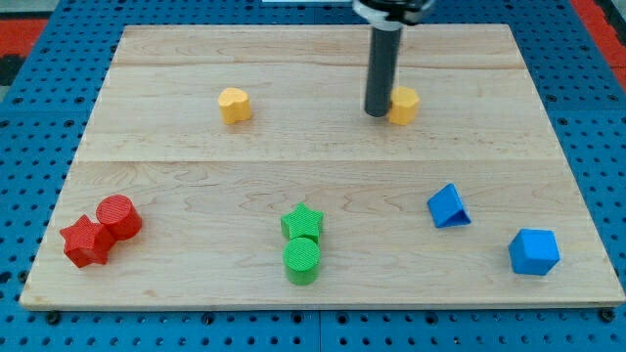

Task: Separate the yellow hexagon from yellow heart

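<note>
The yellow hexagon (404, 104) lies on the wooden board (196, 166) near the view's top, right of centre. My tip (377, 112) stands right against the hexagon's left side. The yellow heart (234, 104) lies well to the view's left of the tip, at about the same height on the board. A wide gap separates the two yellow blocks.
A red star (86, 241) and red cylinder (119, 215) touch at the bottom left. A green star (302, 222) and green cylinder (302, 260) touch at the bottom centre. A blue triangle (448, 206) and a blue block (534, 251) lie at the bottom right.
</note>
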Motion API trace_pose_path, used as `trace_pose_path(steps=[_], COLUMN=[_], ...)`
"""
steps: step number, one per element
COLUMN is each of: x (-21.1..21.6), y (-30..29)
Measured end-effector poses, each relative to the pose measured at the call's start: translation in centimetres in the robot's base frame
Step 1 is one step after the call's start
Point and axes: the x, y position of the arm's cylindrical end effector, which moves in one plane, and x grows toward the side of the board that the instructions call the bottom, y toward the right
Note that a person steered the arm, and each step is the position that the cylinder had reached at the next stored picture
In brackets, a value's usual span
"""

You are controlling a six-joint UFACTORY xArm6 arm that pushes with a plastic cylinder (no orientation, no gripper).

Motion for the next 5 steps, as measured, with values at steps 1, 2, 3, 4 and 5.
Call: trace_pose_path(steps=[1, 2, 3, 4, 5], x=[1.3, -0.7, -3.4, -8.9, -11.0], y=[1.8, 5.6, 6.8, 8.4, 8.5])
